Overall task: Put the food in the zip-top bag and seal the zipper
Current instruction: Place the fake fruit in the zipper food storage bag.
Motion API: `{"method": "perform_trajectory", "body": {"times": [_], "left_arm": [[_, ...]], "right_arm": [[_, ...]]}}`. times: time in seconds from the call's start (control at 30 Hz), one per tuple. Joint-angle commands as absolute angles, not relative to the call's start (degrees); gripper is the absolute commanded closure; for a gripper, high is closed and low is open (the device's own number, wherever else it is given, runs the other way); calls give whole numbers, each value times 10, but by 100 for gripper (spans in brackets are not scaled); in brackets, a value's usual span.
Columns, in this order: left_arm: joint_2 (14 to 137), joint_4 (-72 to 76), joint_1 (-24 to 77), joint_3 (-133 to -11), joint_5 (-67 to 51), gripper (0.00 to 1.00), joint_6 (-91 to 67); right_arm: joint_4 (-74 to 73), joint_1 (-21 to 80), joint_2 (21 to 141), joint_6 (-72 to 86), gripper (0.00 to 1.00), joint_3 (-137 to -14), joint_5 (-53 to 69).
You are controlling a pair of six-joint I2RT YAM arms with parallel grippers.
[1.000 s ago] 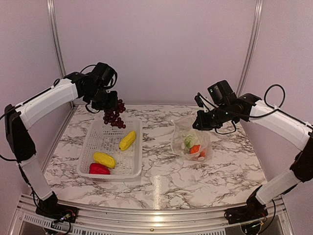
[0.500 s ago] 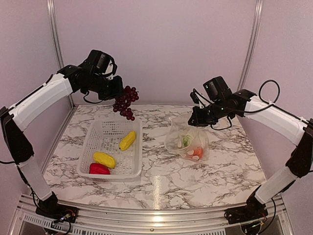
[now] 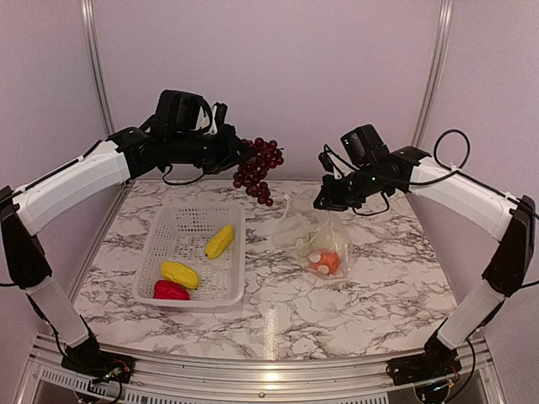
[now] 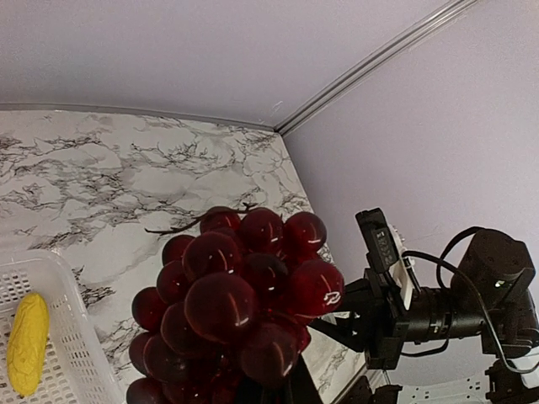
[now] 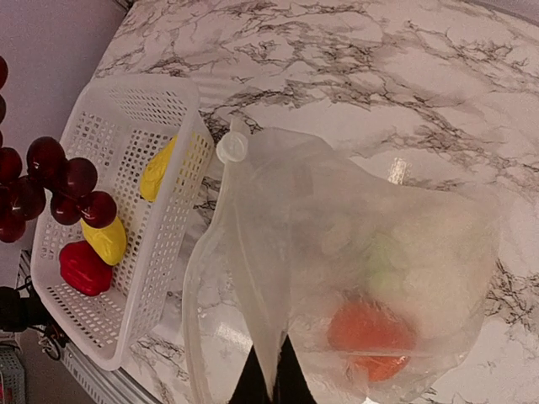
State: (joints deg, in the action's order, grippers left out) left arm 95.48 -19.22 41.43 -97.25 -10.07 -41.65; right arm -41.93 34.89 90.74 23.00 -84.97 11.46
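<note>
The left gripper [image 3: 239,157] is clamped on the dark purple grapes [image 3: 259,168], which hang in the air above the marble table [image 3: 379,286], between the white basket [image 3: 148,252] and the zip-top bag [image 3: 295,227]. The right gripper [image 3: 323,199] is pinched shut on the bag's upper edge, holding it up (orange fruit [image 3: 325,263] and pale vegetable [image 3: 310,243] inside). 2 yellow pieces [image 3: 219,241] and the red pepper [image 3: 171,291] lie in the basket.

No text, brand, number or sign can be read in any view, one small pale label [image 4: 387,247] on the black wrist of the right arm [image 4: 493,282], right side of the left wrist view, its marks too small to make out
</note>
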Motion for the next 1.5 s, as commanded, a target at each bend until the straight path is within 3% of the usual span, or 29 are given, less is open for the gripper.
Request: {"method": "perform_trajectory", "body": {"times": [0.0,0.8,1.07,1.27,1.47], "left_arm": [[966,-107,428,-970,-127,100,-453],[1087,-82,523,-933,-140,100,-454],[1169,-173,524,-1031,-115,100,-451],[1208,-49,521,-1035,-51,100,-516],[1258,-38,515,-1112,-95,61,-543]], "right_arm": [[-393,356,919,252,100,-892,138],[-360,356,898,283,100,-868,130],[-348,358,889,284,100,-860,141],[-348,360,889,283,100,-862,154],[-354,359,889,279,100,-867,151]]}}
